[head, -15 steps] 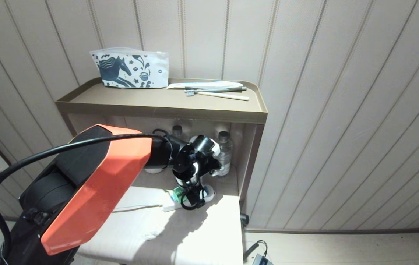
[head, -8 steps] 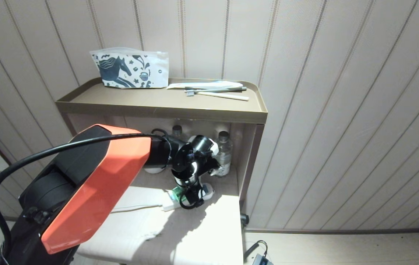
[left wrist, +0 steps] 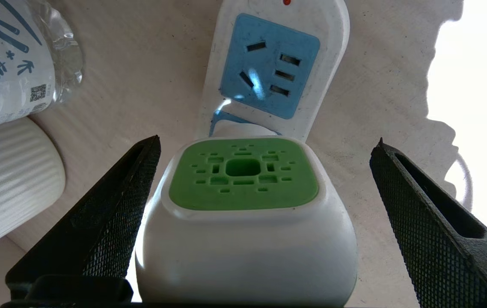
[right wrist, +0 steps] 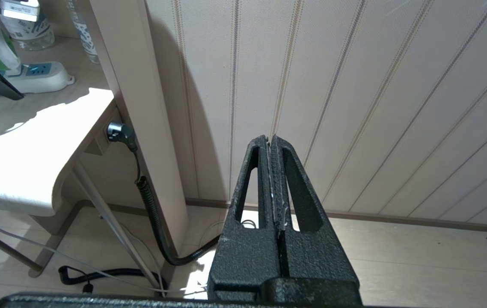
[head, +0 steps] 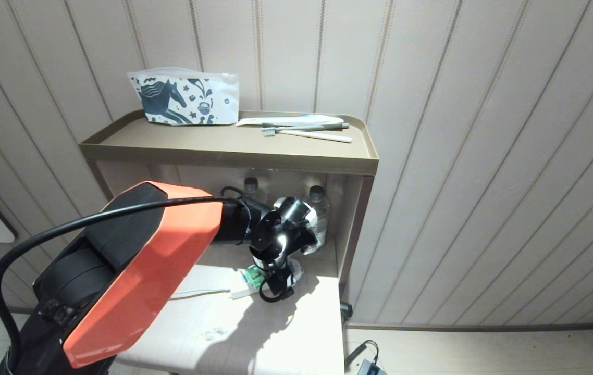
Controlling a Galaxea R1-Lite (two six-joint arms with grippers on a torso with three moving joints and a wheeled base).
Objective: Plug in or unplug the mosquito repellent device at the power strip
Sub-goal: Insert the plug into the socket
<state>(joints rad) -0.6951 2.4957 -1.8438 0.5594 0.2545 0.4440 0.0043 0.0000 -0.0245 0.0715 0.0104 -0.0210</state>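
The right claw (right wrist: pixel 271 143) is seen pressed closed before the panelled wall (right wrist: pixel 354 85); the power strip (right wrist: pixel 38 79) lies at the worktop's (right wrist: pixel 21 162) far edge.

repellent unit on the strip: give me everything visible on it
The mosquito repellent device has a glossy white rounded plastic body and a flat green top with a central square hole ringed by small slots. It sits on the power strip, covering the socket next to a free blue one; the plug itself is hidden. The left gripper straddles it with fingers wide open, one finger close beside it, the other clearly apart. A water bottle shows from here.
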